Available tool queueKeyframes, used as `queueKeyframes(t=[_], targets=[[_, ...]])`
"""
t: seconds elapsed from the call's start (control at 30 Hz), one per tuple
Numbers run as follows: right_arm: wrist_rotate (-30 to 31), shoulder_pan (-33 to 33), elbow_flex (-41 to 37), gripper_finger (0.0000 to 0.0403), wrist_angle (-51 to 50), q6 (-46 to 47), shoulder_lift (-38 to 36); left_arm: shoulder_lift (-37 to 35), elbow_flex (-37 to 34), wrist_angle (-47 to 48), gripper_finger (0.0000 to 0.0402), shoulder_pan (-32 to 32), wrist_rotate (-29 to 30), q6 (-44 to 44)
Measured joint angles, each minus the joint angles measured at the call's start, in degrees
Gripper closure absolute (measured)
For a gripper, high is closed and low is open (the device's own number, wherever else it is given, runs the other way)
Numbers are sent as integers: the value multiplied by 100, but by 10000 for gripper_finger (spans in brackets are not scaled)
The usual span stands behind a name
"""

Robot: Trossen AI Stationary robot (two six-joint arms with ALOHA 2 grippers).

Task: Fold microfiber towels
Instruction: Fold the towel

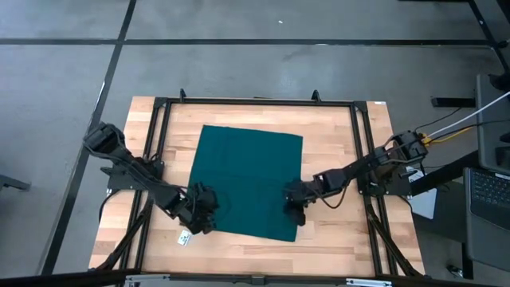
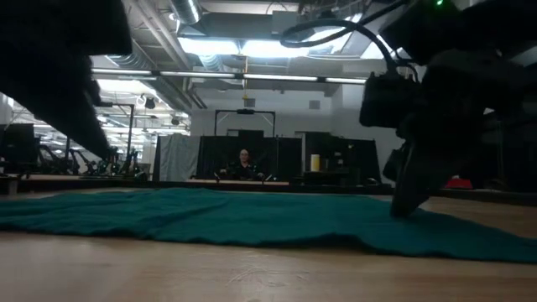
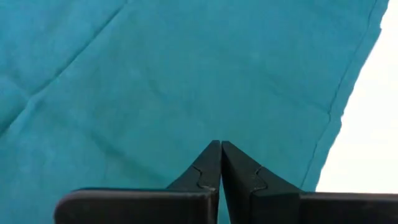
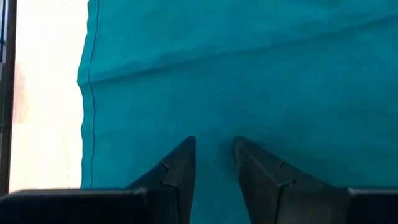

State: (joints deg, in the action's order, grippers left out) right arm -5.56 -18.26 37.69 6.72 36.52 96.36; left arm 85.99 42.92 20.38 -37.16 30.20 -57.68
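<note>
Can't make out the near left corner of the teal towel [image 1: 247, 179] from above, tucked under the left gripper [image 1: 199, 219]. Small white scrap [image 1: 184, 237] by the left one, too tiny to read. Low down, just dark blurs for arms, cut off at the top edge. Far-off person [image 2: 243, 164] too small to make out

Matt, soft teal cloth towel [image 1: 247, 179] on smooth pale wooden table [image 1: 335, 135].
</note>
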Motion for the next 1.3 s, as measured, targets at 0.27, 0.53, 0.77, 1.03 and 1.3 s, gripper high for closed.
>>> queueKeyframes(t=[0.27, 0.53, 0.77, 1.03, 1.3], targets=[[-295, -506, 33, 298, -684, 187, -78, 186, 0, -506, 394, 121, -86, 242], [216, -761, -93, 322, -1624, 184, -678, 186, 319, -468, 396, -487, 368, 618], [572, -1026, -426, 304, -903, 544, -1967, 186, 661, 544, 399, -930, 506, 1320], [291, -1957, -417, 240, -846, 162, -2058, 334, 671, 1398, 393, -1217, -281, 2838], [505, -2385, -374, 212, -775, -38, -1471, 311, 481, 704, 368, -1701, -908, 3365]])
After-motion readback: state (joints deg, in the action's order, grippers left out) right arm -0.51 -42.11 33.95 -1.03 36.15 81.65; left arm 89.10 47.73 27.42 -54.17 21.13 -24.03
